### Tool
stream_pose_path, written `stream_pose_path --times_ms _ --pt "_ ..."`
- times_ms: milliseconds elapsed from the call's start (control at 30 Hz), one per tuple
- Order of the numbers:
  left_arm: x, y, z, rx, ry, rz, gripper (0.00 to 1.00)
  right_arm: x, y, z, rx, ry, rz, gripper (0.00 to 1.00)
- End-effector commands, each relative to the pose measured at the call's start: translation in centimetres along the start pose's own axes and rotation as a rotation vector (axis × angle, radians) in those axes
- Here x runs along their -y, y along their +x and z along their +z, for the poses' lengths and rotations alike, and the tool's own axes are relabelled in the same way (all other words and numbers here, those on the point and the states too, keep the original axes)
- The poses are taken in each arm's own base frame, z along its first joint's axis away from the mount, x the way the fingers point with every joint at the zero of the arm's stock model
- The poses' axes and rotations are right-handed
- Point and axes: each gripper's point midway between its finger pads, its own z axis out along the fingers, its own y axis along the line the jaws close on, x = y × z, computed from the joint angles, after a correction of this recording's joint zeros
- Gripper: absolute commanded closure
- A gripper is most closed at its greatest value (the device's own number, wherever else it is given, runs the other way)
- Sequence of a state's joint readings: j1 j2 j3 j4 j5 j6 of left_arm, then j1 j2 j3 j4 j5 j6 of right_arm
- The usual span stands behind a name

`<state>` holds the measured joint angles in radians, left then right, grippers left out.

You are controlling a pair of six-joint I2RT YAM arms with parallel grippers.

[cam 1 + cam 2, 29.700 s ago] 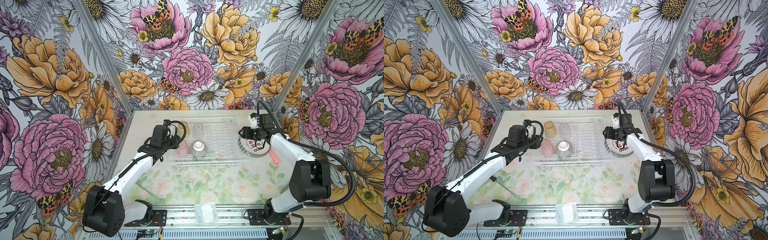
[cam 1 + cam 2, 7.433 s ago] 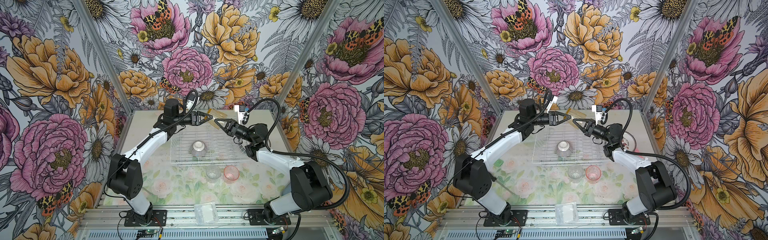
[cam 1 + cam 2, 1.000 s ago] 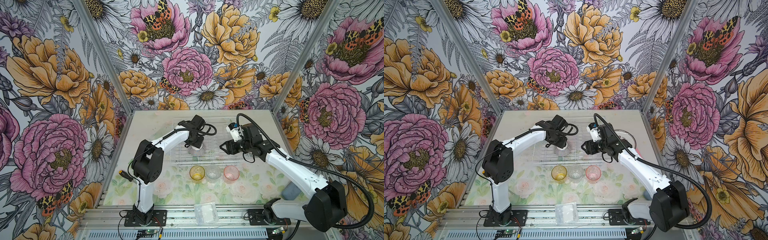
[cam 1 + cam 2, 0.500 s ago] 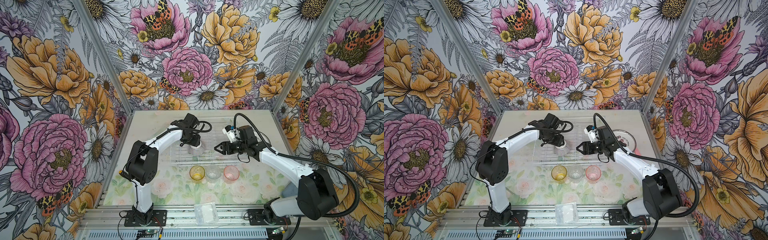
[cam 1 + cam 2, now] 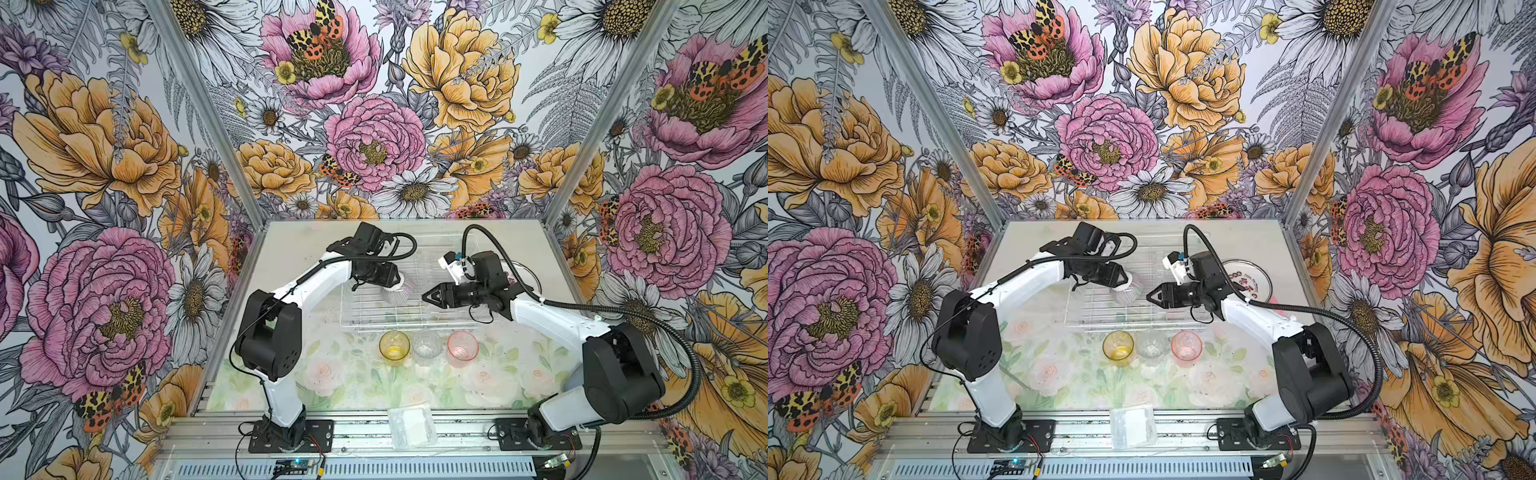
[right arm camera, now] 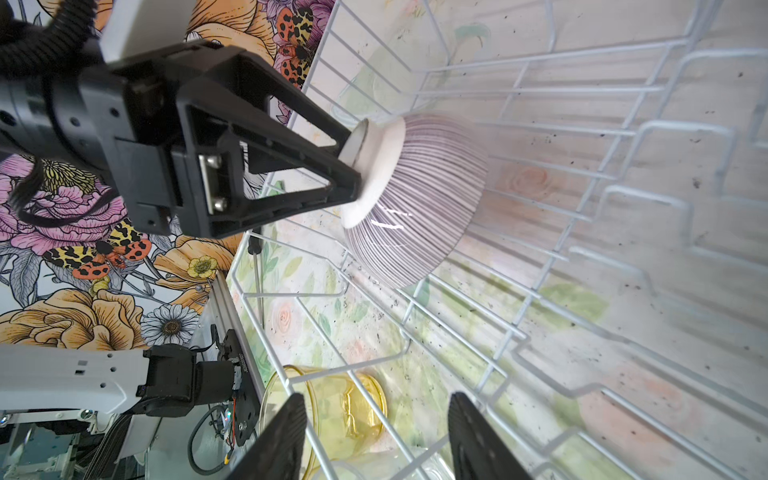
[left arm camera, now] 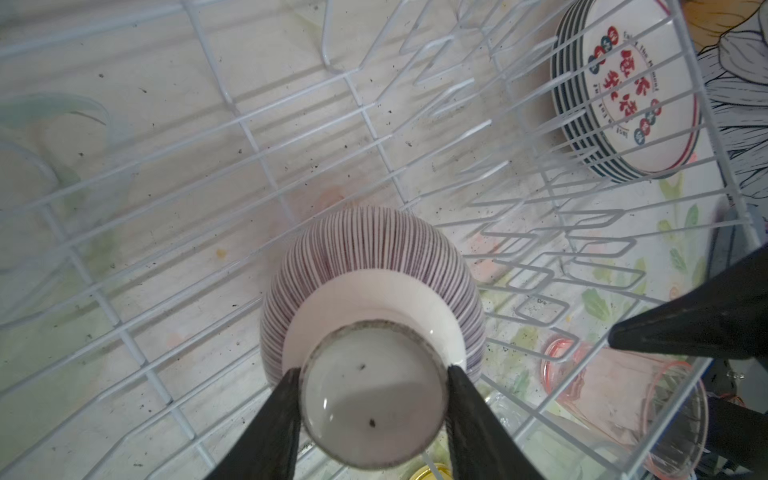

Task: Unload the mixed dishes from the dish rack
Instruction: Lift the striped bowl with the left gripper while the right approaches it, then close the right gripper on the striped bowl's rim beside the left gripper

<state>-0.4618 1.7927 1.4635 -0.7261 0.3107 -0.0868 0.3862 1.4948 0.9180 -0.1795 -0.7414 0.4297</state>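
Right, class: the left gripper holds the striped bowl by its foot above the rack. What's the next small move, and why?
Probably ease the right gripper forward onto the rim of the bowl. The left gripper pinches only the foot, the bowl hangs sideways over the dish rack, and the right jaws stand open, facing it.

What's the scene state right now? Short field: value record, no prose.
left tool: shut on the white foot of the bowl
bowl pose: tipped on its side, over the floor of the dish rack
right tool: open, empty, pointing at the bowl
cups: yellow tumbler, clear tumbler, pink tumbler, upright in a row on the table in front of the rack
plates: stacked on the table beyond the rack's right end
in rack: only the bowl, judging by both top views
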Motion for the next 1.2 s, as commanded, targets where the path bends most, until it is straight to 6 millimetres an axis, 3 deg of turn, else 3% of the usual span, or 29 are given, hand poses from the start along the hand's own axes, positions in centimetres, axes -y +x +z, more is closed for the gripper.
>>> stream_pose_path --times_ms 0,467,1167 --pt "1.8 -2.0 -1.6 0.094 0.098 0.008 0.54 -0.4 -0.1 0.2 0.007 -0.046 -0.006 0.44" --pt "4.7 -3.8 -4.6 0.211 0.325 -0.008 0.54 -1.6 -0.6 0.7 0.057 -0.168 -0.007 0.47" --pt "7.2 -4.5 -6.8 0.279 0.498 -0.006 0.55 -5.2 -3.9 -1.9 0.245 -0.284 -0.112 0.42"
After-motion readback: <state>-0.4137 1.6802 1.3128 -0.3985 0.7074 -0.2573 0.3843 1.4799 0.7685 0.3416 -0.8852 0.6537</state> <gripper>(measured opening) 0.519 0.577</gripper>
